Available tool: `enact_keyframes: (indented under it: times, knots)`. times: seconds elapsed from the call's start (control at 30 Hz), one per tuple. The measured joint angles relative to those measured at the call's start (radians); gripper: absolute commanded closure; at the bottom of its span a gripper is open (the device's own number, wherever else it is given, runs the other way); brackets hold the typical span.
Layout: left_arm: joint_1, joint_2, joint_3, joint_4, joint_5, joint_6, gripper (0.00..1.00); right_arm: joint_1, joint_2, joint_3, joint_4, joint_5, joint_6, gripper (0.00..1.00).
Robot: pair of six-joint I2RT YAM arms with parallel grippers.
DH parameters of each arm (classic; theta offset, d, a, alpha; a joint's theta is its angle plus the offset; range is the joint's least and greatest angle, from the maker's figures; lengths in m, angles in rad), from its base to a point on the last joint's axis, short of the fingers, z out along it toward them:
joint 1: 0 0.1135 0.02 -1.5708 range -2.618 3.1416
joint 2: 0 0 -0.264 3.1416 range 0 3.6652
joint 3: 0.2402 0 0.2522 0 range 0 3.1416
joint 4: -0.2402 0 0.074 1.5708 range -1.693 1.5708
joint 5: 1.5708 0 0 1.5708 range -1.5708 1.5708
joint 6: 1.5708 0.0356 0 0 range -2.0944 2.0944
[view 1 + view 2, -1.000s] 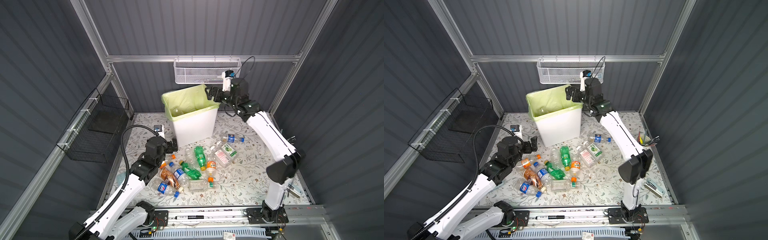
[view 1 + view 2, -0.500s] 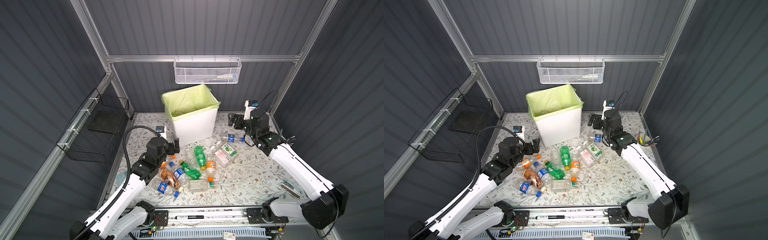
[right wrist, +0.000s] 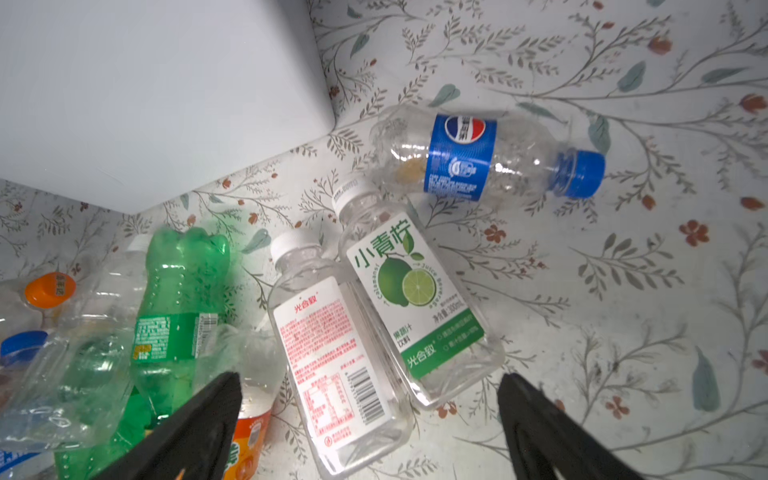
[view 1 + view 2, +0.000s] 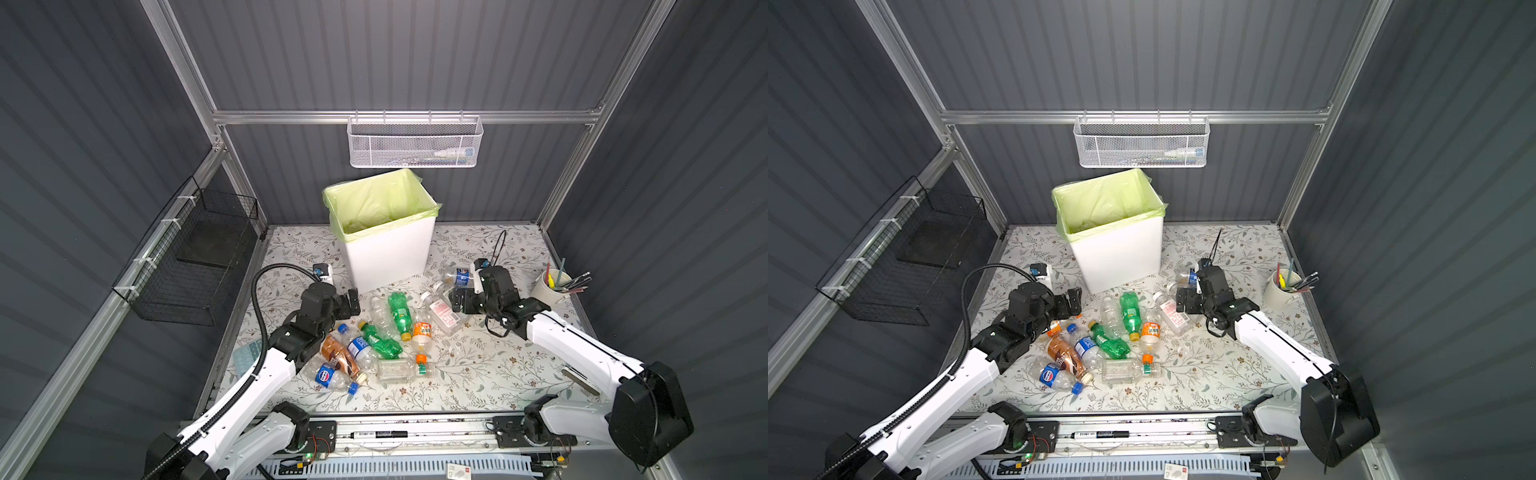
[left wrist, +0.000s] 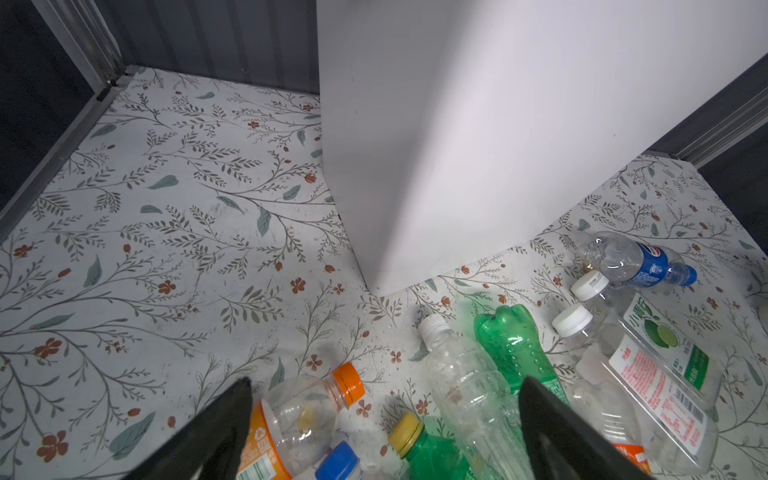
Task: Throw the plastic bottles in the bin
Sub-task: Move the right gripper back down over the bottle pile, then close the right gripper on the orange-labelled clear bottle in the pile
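The white bin (image 4: 386, 257) with its yellow-green liner stands at the back middle, also in the other top view as the bin (image 4: 1121, 257). Several plastic bottles lie in front of it. My left gripper (image 4: 349, 303) (image 5: 385, 382) is open, well above an orange-capped bottle (image 5: 299, 411), a yellow-capped green bottle (image 5: 432, 453) and a clear bottle (image 5: 469, 386). My right gripper (image 4: 461, 301) (image 3: 369, 376) is open just above a red-labelled square bottle (image 3: 328, 353) and a lime-labelled one (image 3: 415, 299). A blue-labelled bottle (image 3: 469, 158) lies beyond them.
A white mesh basket (image 4: 415, 143) hangs on the back rail and a black wire basket (image 4: 195, 257) on the left wall. A white cup of pens (image 4: 552, 284) stands at the right edge. A blister pack (image 4: 249, 355) lies at the left edge.
My right arm has swung from above the bin down to the table, beside the square bottles. My left arm has hardly moved.
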Motion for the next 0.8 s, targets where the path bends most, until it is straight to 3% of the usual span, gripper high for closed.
enact_keyframes:
  times: [0.33,0.8]
  knots:
    - [-0.102,0.000,-0.043,-0.036,-0.093,-0.083,0.00,0.027,0.006,-0.043,0.033,-0.064,0.076,0.05]
    - [-0.145,-0.016,-0.065,-0.050,-0.139,-0.080,0.00,0.192,0.010,-0.135,0.146,-0.151,0.376,0.10]
